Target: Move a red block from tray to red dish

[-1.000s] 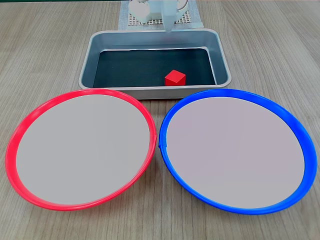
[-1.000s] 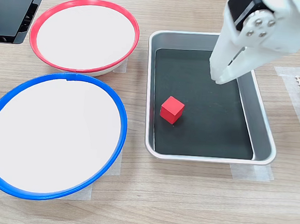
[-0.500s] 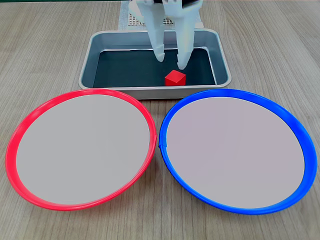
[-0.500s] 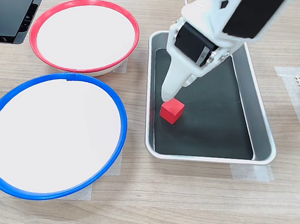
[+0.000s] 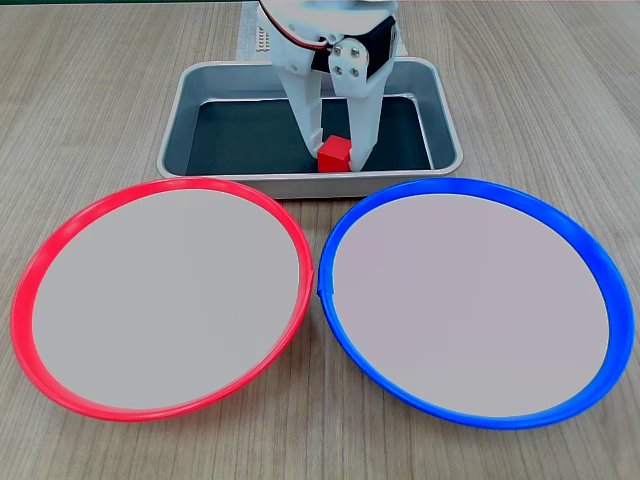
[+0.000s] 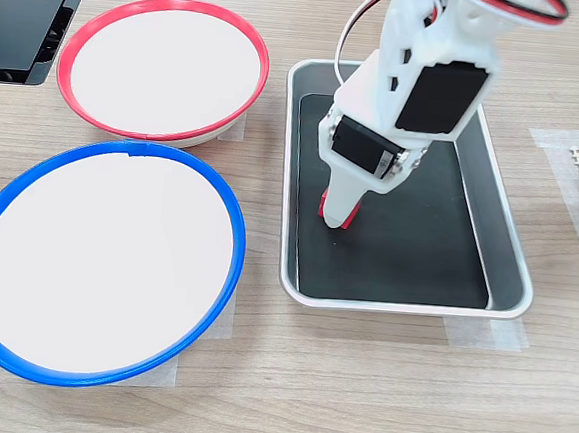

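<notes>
While the white fingers (image 5: pixel 309 130) reach down into the tray (image 5: pixel 447 130), they straddle the red block (image 5: pixel 335 153), one on each side and pressed against it, so the gripper (image 5: pixel 336 160) grasps the cube. The block sits on the tray's dark bottom, near the rim facing the dishes. Beyond that rim on the desk (image 5: pixel 90 110), the red dish (image 5: pixel 30 280) and blue dish (image 5: pixel 600 270) lie side by side, almost touching.

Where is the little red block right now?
In the first exterior view, the red block sits inside the tray, near its front rim, between the claw fingers.
</notes>
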Robot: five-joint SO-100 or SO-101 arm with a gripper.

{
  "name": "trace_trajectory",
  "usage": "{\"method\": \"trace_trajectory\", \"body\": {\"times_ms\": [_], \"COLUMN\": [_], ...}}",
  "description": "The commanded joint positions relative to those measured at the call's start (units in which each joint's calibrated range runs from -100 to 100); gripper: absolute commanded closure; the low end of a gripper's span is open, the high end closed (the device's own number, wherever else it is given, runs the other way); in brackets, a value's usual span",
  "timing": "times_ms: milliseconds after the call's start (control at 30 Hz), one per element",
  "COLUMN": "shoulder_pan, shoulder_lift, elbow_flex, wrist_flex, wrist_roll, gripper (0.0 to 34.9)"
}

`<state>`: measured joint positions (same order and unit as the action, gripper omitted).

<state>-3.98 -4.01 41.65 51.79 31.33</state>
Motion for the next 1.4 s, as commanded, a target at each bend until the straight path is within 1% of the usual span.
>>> {"method": "trace_trajectory", "body": {"times_ms": [0, 33, 133, 233, 267, 367, 433, 533, 667, 733, 833, 967, 1100, 1133, 1167, 1200, 1233, 1300, 1333, 1367], "shoulder_pan": [-0.2, -0.2, -0.2, -0.4, -0.5, -0.2, 1.1, 4.1, 10.4, 12.8, 14.8, 15.3, 15.3, 15.1, 15.0, 14.8, 14.7, 14.5, 14.3, 14.2], "shoulder_lift": [1.3, 1.5, 0.5, -4.9, -9.0, -17.0, -21.3, -23.2, -18.4, -13.8, -6.5, 2.2, 9.5, 10.9, 11.8, 13.1, 13.3, 13.8, 13.6, 13.3], "elbow_flex": [-3.6, -4.2, -6.1, -8.9, -10.2, -12.6, -13.5, -13.4, -11.4, -10.7, -10.3, -11.1, -14.8, -15.6, -16.2, -16.8, -16.9, -17.0, -17.0, -16.9], "wrist_flex": [-0.6, -0.4, 1.3, 7.3, 11.3, 16.7, 15.8, 9.5, -8.2, -14.7, -24.3, -32.5, -34.2, -34.6, -34.7, -34.7, -34.7, -34.7, -34.6, -34.6], "wrist_roll": [-0.2, -0.1, 0.1, 0.3, 0.6, 0.7, 0.2, -0.7, -3.6, -4.7, -7.4, -10.1, -10.8, -10.8, -10.8, -10.4, -10.2, -9.9, -10.1, -10.4], "gripper": [32.4, 34.6, 34.6, 34.7, 34.7, 34.7, 34.8, 34.8, 34.8, 34.8, 34.8, 34.7, 34.6, 33.9, 31.3, 25.0, 22.6, 15.1, 12.7, 11.1]}}
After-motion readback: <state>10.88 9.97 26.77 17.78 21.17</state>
